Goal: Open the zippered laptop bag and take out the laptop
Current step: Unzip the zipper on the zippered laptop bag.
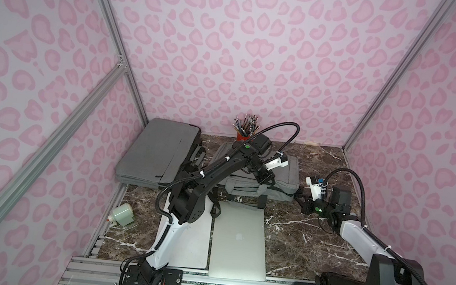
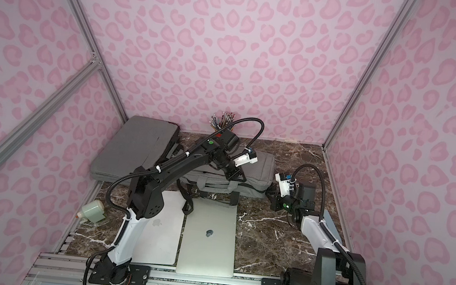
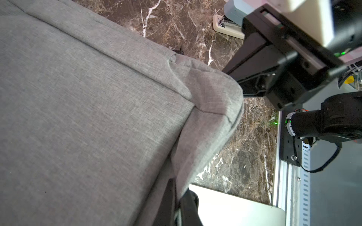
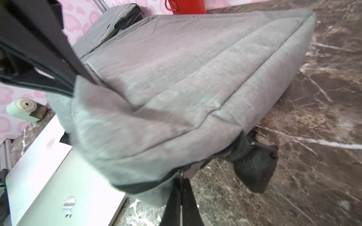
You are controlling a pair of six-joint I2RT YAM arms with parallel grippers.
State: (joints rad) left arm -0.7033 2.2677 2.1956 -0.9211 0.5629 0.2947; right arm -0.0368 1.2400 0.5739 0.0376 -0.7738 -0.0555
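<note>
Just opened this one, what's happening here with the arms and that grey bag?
Both arms are at the grey laptop bag mid-table. The left end effector is shut at its front edge; the right end effector is pinched shut on the zipper pull at the bag's corner. The bag looks mostly zipped. A silver laptop lies in front.
</note>
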